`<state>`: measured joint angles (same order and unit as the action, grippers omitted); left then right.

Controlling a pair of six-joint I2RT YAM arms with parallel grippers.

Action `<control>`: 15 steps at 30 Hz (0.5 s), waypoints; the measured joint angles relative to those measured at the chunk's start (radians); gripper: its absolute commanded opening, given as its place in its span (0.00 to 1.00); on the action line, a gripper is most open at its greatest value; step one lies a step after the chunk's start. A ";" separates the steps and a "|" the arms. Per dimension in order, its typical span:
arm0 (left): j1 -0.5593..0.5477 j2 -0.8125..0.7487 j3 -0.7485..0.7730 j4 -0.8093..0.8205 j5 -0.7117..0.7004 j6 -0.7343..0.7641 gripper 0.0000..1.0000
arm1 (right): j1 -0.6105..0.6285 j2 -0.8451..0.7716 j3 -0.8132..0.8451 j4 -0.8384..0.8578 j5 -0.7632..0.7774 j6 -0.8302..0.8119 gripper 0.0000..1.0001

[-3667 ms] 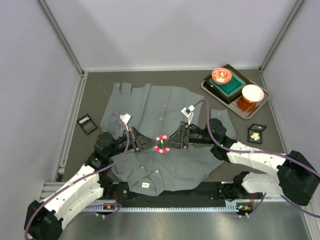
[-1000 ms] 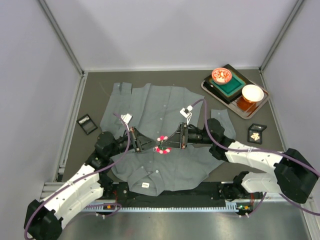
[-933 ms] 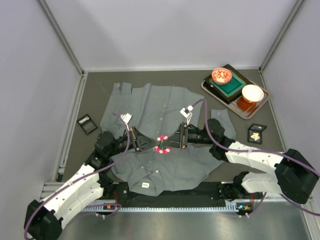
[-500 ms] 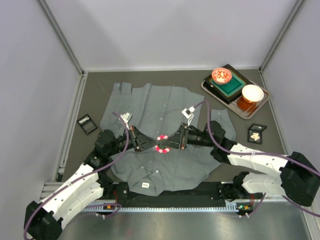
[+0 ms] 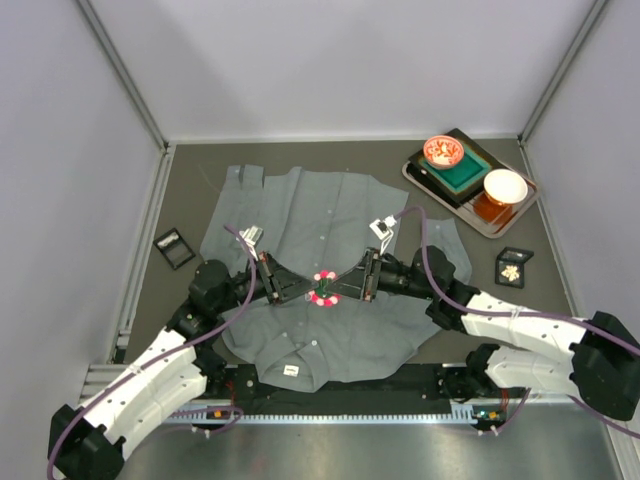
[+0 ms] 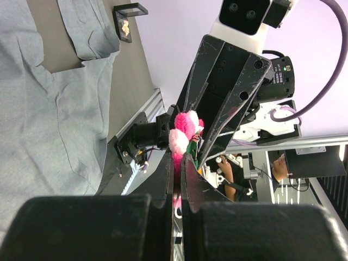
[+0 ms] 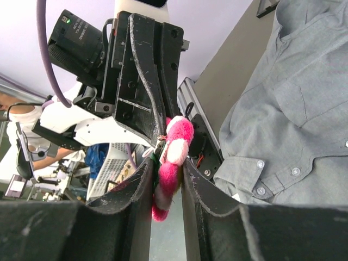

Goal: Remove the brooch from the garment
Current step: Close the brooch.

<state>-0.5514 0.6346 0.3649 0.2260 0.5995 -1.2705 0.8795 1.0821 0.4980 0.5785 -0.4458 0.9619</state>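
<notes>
Right hand [image 7: 166, 168] is part open around brooch [image 5: 323, 288], mid-front of shirt [image 5: 310, 215]. Left hand [image 6: 178, 163] is pressed together on it. Risks: if the pin's hooked in cloth, pulling tears or drags the shirt; fuzzy brooch may slip out. Count: 1 brooch, 1 shirt, 2 hands, 2 bowls [image 5: 443, 151], 1 tray [image 5: 413, 171], 2 black boxes [image 5: 174, 248].

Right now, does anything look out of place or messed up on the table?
Nothing looks spilled or damaged. The garment lies wrinkled rather than flat, and the brooch is pinched by the left gripper, with the right gripper still part open around it.
</notes>
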 measured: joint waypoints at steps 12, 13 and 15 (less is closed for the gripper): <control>0.001 -0.009 0.006 -0.023 -0.007 0.001 0.00 | -0.001 -0.008 0.000 -0.018 0.016 -0.019 0.47; 0.001 -0.010 0.007 -0.024 -0.007 0.002 0.00 | -0.001 -0.018 0.000 -0.030 0.019 -0.025 0.48; 0.001 -0.011 0.016 -0.039 -0.010 0.011 0.00 | -0.001 -0.045 0.000 -0.058 0.027 -0.035 0.52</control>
<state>-0.5503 0.6231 0.3809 0.1871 0.5896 -1.2591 0.8787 1.0370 0.4976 0.5201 -0.4187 0.9264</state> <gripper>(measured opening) 0.037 0.469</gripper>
